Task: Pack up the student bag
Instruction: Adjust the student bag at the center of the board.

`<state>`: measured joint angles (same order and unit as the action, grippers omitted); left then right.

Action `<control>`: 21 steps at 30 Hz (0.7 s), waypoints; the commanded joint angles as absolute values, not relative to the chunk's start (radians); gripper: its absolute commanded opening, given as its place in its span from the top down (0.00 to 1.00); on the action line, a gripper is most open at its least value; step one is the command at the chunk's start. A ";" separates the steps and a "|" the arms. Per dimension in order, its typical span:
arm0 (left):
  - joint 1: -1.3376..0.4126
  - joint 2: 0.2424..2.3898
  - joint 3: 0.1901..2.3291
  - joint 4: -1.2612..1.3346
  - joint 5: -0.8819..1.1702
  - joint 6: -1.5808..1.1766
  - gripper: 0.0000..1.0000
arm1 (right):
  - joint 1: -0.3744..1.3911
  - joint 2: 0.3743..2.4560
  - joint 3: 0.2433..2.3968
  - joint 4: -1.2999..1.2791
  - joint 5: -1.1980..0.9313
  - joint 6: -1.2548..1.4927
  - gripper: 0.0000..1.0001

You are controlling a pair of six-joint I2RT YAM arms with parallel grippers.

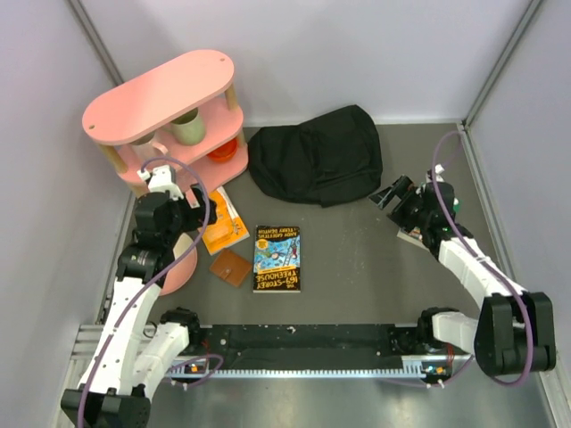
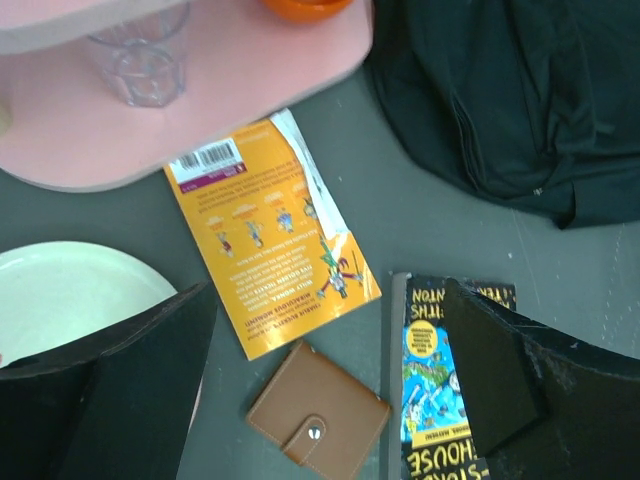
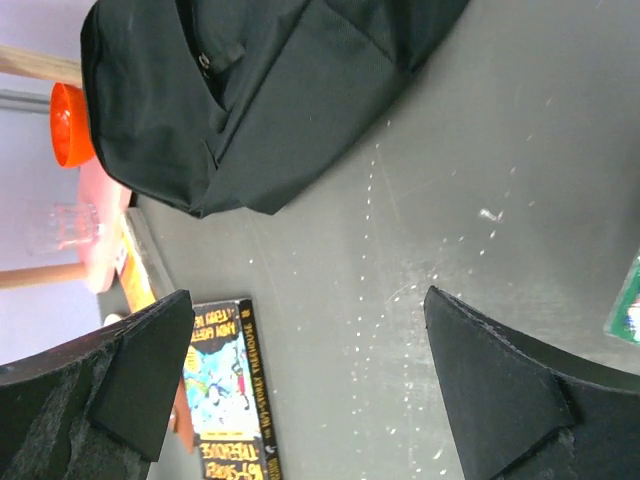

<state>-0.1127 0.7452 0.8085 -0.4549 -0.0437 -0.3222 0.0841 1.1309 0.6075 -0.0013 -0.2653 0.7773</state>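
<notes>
The student bag (image 1: 312, 156) is a floppy black backpack lying at the back middle of the table, also in the left wrist view (image 2: 510, 100) and the right wrist view (image 3: 260, 90). My left gripper (image 2: 325, 375) hangs open above a brown wallet (image 2: 318, 422), with an orange book (image 2: 270, 240) and a blue paperback (image 2: 430, 400) to either side. From above, the left gripper (image 1: 192, 212) is beside the pink shelf. My right gripper (image 1: 393, 194) is open and empty over bare table, right of the bag; its wrist view (image 3: 310, 370) shows grey surface and part of the blue paperback between the fingers.
A pink two-tier shelf (image 1: 161, 94) at the back left holds a green mug (image 1: 188, 127), a clear glass (image 2: 140, 60) and an orange bowl (image 1: 223, 152). A pale plate (image 2: 70, 290) lies left of the books. A small green-edged item (image 3: 628, 305) lies under the right arm.
</notes>
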 commanded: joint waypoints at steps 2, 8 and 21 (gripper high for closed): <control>-0.112 0.770 0.830 -0.454 0.081 -0.281 0.01 | 0.158 1.235 0.624 0.173 -0.284 0.937 0.04; -0.106 0.778 0.819 -0.442 0.133 -0.270 0.01 | 0.273 1.446 0.724 0.221 -0.192 1.021 0.06; -0.100 0.802 0.810 -0.446 0.133 -0.279 0.01 | 0.480 1.684 0.789 0.431 0.173 1.342 0.09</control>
<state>-0.1059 0.7849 0.8085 -0.4721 0.1169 -0.2852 0.4377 1.6341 0.7860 0.2821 -0.0391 1.1831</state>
